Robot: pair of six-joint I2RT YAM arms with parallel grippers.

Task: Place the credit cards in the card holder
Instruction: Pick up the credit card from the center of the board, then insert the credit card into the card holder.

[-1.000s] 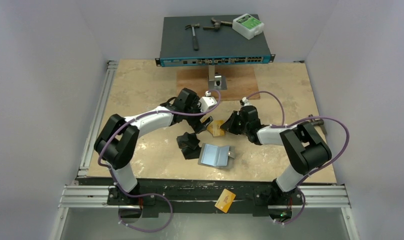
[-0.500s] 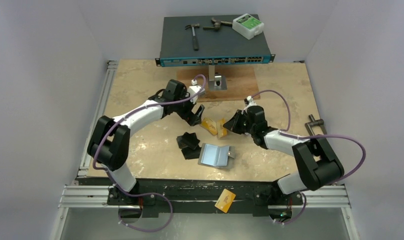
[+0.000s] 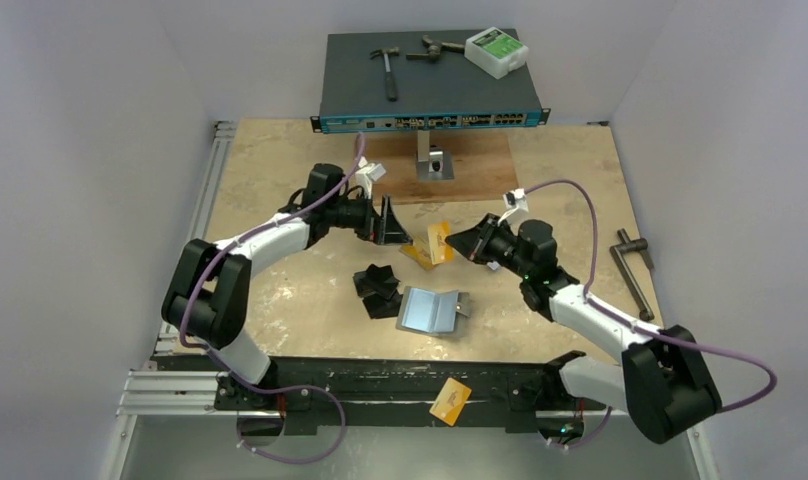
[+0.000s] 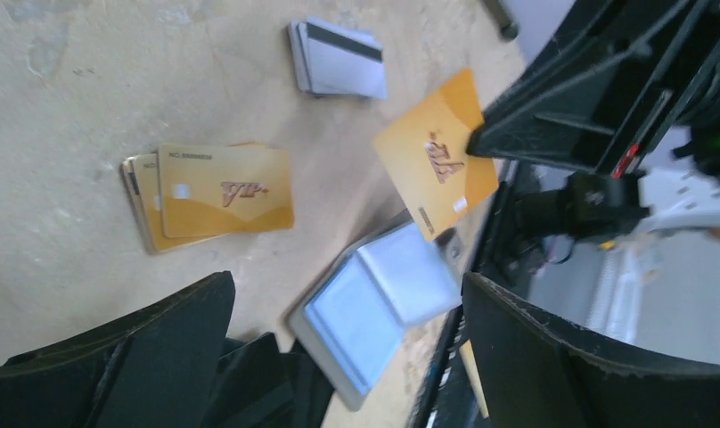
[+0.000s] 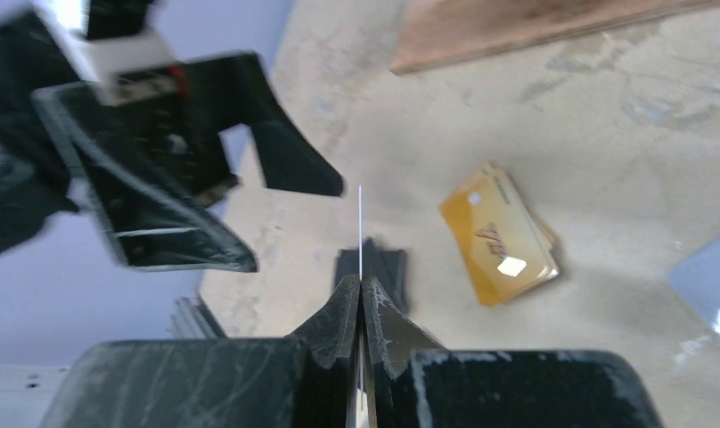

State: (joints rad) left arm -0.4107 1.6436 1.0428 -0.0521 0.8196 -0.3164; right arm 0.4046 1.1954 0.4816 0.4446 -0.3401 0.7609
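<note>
**Card [image 4: 438, 160] up in the right pincer [image 5: 361, 294], holder [image 3: 430, 310] open nearby**

One orange card hangs clear of the worktop [image 3: 280, 180], between the two arms. The right pincer has its jaws pressed together on one edge of it. In that arm's wrist view the card shows only as a hairline rising from the fingertips. The left pincer [image 3: 390, 222] is spread wide and empty, near the card.

The holder lies unfolded on the worktop nearer the arm bases, bluish inside up. A loose pile of flat black pieces [image 3: 377, 288] sits just left of it. A stack [image 4: 209, 192] of orange cards lies on the worktop close to the held one. The silver cards [image 4: 337, 69] lie apart from it, the dark stripe on top. A stray card [image 3: 450, 400] rests on the rail at the near edge.

The card looks very light, stiff across its face yet a little springy, and glossy enough to swivel in a narrow pinch. Holding it by one edge leaves most of its length free to enter a pocket, which suits insertion. The holder is probably light too and may skid when pushed, so the free pincer could steady it. Cards lying flat offer no edge to grip, so each would likely need sliding or tipping off the stack first.
</note>
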